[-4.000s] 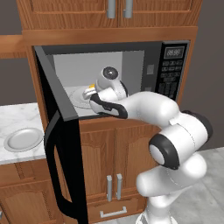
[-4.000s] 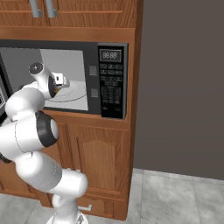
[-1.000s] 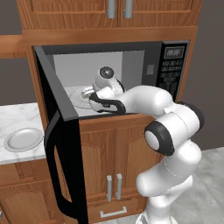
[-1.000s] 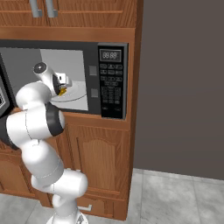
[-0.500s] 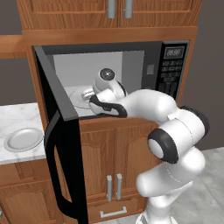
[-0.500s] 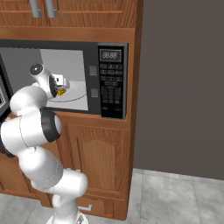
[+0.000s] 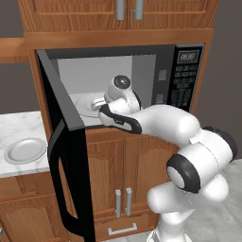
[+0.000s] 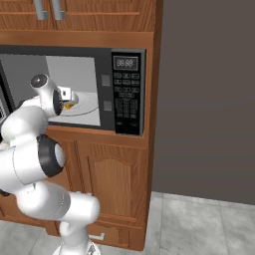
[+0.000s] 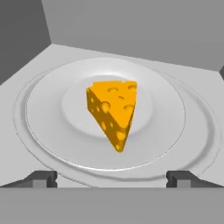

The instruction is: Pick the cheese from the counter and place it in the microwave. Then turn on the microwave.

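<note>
The cheese [image 9: 113,111], an orange-yellow wedge with holes, lies on a round white plate [image 9: 43,100] inside the microwave [image 7: 186,75]. From the right base view the cheese [image 8: 69,106] shows as a small orange spot just past the hand. My gripper [image 9: 111,179] is open, its two dark fingertips [image 9: 41,178] wide apart and a short way back from the wedge, touching nothing. The hand reaches into the light grey cavity, where the gripper [image 7: 99,102] hangs over the plate's near rim. The microwave door [image 7: 66,156] stands swung open to the left.
The white marble counter [image 7: 19,127] lies at the left with a round grey plate [image 7: 24,150] on it. The button panel [image 8: 127,94] sits right of the cavity. Wooden cabinets [image 7: 113,165] run below and above. The open door blocks the space left of the arm.
The arm's elbow has swung a little right and down while the hand stayed in the cavity. The cheese has been lowered onto the plate and the jaws have opened.
</note>
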You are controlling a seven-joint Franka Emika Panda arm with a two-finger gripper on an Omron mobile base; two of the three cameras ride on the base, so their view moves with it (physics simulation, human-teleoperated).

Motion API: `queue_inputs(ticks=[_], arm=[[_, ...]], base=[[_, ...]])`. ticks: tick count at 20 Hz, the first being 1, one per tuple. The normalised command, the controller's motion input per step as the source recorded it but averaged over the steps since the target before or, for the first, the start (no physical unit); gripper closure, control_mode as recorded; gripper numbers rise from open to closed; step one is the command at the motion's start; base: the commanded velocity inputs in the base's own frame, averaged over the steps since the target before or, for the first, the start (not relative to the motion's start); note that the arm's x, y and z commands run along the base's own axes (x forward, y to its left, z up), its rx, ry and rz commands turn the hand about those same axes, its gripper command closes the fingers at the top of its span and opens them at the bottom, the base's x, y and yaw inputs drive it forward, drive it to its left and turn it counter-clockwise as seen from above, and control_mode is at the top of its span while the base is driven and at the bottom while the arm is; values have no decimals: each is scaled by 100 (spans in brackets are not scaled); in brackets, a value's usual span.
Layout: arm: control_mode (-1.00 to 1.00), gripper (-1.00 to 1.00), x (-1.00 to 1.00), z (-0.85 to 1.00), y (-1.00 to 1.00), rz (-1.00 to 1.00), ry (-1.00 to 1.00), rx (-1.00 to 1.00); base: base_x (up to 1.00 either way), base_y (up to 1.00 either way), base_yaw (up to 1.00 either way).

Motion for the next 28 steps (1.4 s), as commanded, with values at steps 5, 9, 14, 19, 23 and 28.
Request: queue_inputs(ticks=[5,9,14,19,23,28], arm=[[-100,-100,-52,12,-23,0,4,5],[-100,-100,-53,8,-20,0,1,5],[-100,-100,-59,5,-15,0,-1,4],[-100,-100,-62,6,-14,0,-4,2],[-100,-100,-56,12,-13,0,-3,1],[-100,-100,-58,14,-15,0,-3,0]], base=[[0,0,0],[0,0,0],[0,0,0],[0,0,0],[0,0,0],[0,0,0]])
